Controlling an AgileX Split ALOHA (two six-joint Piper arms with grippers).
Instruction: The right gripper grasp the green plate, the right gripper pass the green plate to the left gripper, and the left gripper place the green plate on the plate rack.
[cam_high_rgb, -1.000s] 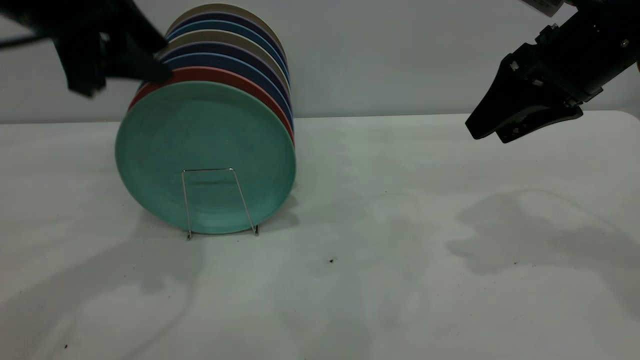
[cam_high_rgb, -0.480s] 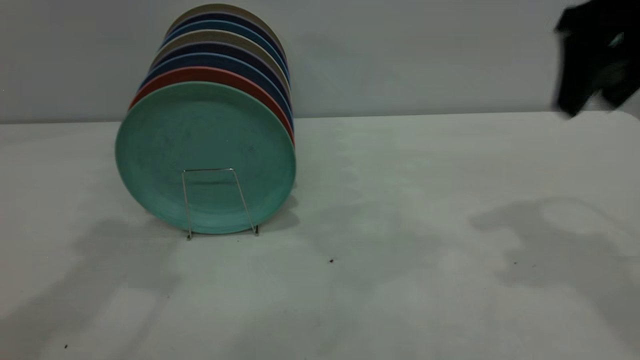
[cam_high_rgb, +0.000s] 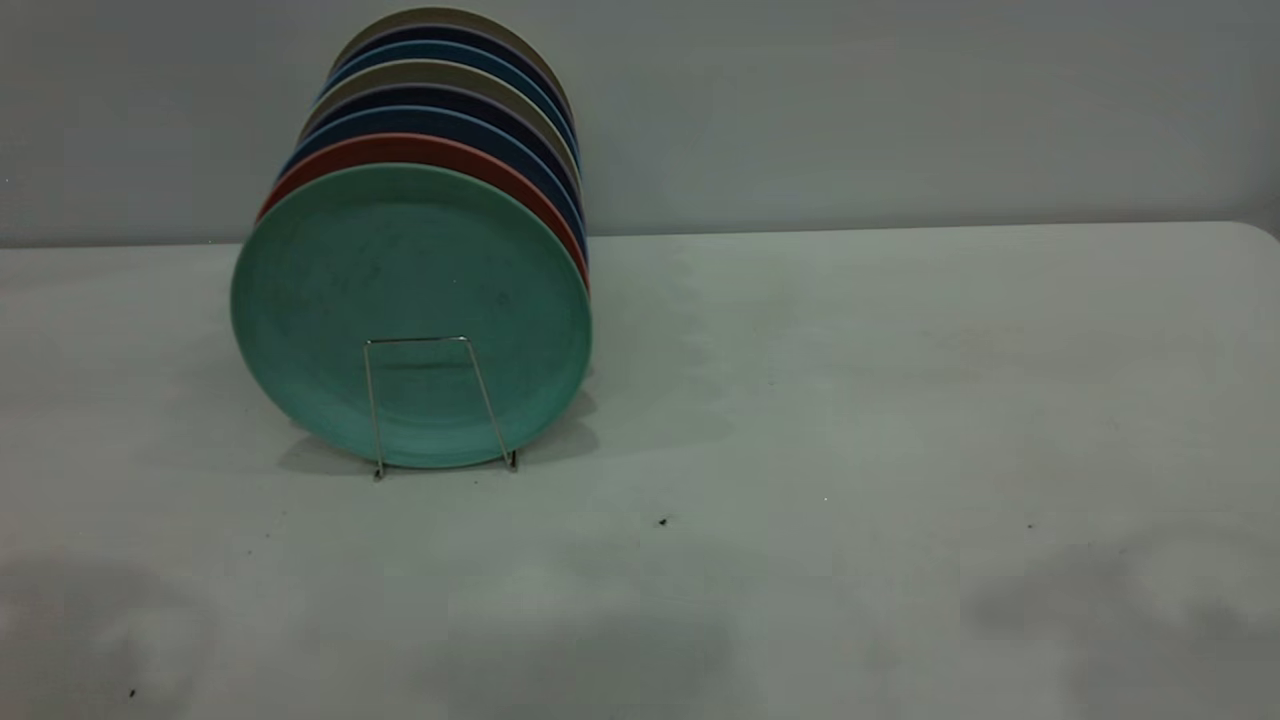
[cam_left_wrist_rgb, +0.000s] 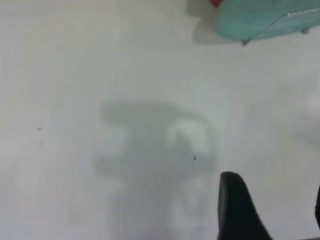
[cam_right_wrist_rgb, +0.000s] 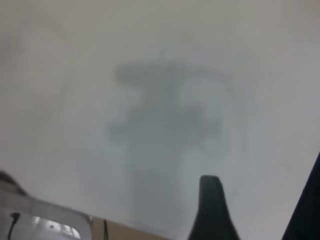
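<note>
The green plate (cam_high_rgb: 410, 290) stands upright at the front of the plate rack (cam_high_rgb: 415, 340), behind the rack's front wire loop, at the table's left. Neither gripper shows in the exterior view. In the left wrist view the left gripper (cam_left_wrist_rgb: 274, 189) is open and empty above bare table, well apart from the green plate (cam_left_wrist_rgb: 255, 22), whose lower edge shows far off. In the right wrist view the right gripper (cam_right_wrist_rgb: 262, 172) is open and empty over bare table near the table's edge, with no plate in sight.
Behind the green plate stand a salmon-pink plate (cam_high_rgb: 420, 148), dark blue plates (cam_high_rgb: 445, 118) and several more in the same rack. The white table (cam_high_rgb: 850, 400) stretches to the right and front. A wall stands behind it.
Both arms have left the exterior view: the left gripper pulled away from the plates' top left, the right gripper rose off to the upper right. The plates and rack have not moved.
</note>
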